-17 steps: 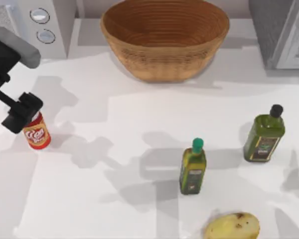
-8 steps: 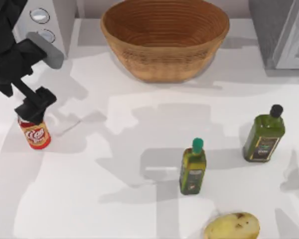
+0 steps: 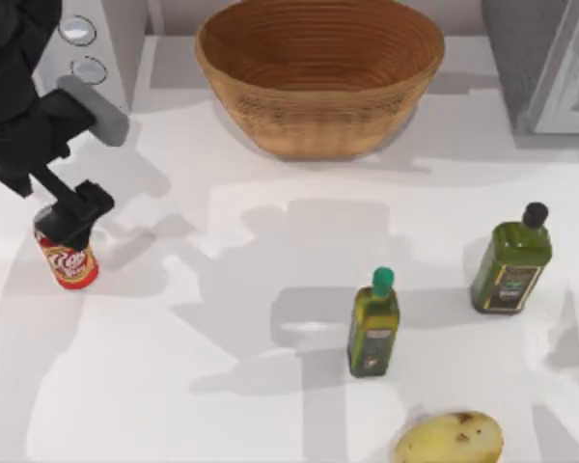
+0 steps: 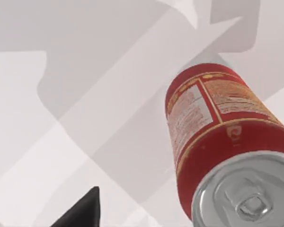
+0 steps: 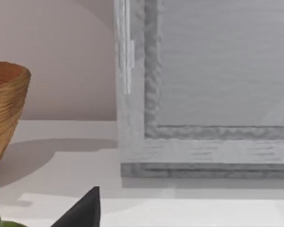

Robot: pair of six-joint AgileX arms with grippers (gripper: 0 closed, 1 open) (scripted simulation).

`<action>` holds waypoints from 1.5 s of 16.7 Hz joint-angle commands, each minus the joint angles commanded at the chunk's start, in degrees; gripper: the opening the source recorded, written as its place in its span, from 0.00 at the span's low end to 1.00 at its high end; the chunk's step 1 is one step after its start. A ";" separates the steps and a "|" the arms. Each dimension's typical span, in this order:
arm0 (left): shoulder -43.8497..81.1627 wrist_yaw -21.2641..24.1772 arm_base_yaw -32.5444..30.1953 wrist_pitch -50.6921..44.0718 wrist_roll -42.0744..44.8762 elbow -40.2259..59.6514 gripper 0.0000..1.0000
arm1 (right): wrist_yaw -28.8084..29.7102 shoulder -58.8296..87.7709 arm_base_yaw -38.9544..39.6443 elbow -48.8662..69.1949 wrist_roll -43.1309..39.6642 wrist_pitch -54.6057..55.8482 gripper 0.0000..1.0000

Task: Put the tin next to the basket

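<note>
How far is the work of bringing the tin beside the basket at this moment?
Nothing is finished yet: the tin stands upright at the table's left side, far from the basket at the back. In hand: the left gripper is right above the tin's top, with no grip visible. Left to do: grasp, lift, carry it across and set it down beside the basket.

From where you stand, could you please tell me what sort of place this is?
Probably a simulated kitchen counter: a wicker basket, two green oil bottles, a potato and an appliance with dials share the white table.
</note>
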 joint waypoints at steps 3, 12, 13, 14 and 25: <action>1.32 0.01 -0.01 5.61 0.01 -4.15 1.00 | 0.00 0.00 0.00 0.00 0.00 0.00 1.00; 2.19 0.01 -0.01 8.83 0.03 -6.68 0.77 | 0.00 0.00 0.00 0.00 0.00 0.00 1.00; 2.19 0.01 -0.01 8.83 0.03 -6.68 0.70 | 0.00 0.00 0.00 0.00 0.00 0.00 1.00; 2.19 0.01 -0.01 8.83 0.03 -6.68 0.62 | 0.00 0.00 0.00 0.00 0.00 0.00 1.00; 2.19 0.01 -0.01 8.83 0.03 -6.68 0.00 | 0.00 0.00 0.00 0.00 0.00 0.00 1.00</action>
